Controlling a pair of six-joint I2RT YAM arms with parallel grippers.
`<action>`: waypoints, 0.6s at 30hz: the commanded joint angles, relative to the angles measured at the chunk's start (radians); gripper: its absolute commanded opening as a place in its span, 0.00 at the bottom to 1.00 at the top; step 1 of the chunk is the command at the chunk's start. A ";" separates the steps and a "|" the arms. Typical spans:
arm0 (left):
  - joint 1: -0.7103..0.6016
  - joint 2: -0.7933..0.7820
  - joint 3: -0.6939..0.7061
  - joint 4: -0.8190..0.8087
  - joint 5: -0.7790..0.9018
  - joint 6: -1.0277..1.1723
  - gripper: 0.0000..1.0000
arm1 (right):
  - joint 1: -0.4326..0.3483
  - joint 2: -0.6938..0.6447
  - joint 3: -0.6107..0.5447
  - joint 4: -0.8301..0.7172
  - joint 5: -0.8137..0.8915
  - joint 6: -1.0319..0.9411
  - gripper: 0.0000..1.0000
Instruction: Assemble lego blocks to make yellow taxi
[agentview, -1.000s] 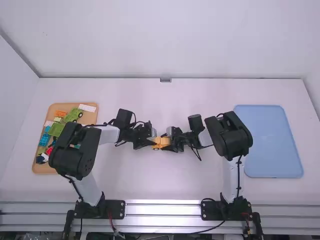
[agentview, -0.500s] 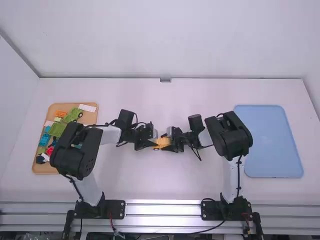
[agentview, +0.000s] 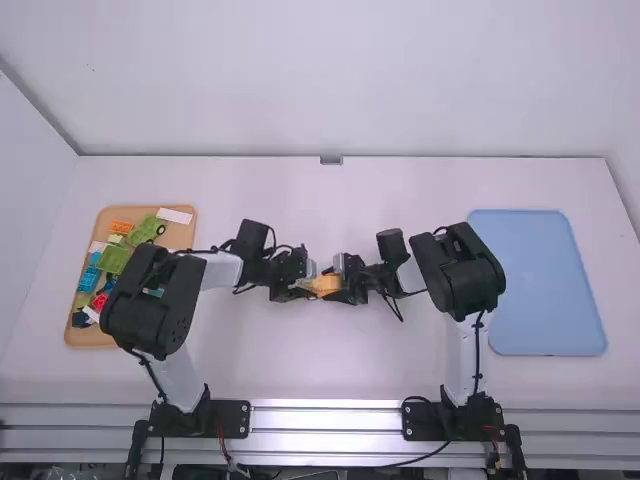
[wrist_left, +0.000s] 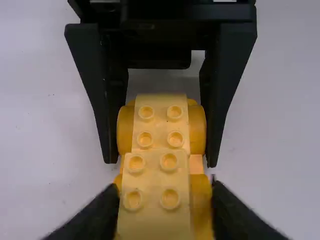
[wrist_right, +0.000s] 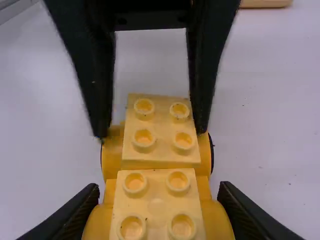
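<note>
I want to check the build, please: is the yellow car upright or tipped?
Upright: the yellow car shows its top studs to both wrist cameras, with the table beyond it.

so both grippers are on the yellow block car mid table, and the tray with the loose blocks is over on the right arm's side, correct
Not quite: the high view shows the tan tray with the loose blocks on the left arm's side. The rest holds: the left gripper and right gripper are both on the yellow block car mid table.
</note>
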 joint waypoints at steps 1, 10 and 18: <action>-0.011 0.014 -0.019 0.002 0.009 0.000 0.57 | 0.006 0.015 -0.002 -0.014 0.048 0.010 0.48; -0.005 0.013 -0.003 0.012 0.014 -0.034 0.50 | 0.006 0.015 -0.002 -0.014 0.048 0.010 0.48; -0.012 0.013 0.008 0.013 0.016 -0.029 0.26 | 0.006 0.015 -0.002 -0.014 0.048 0.010 0.49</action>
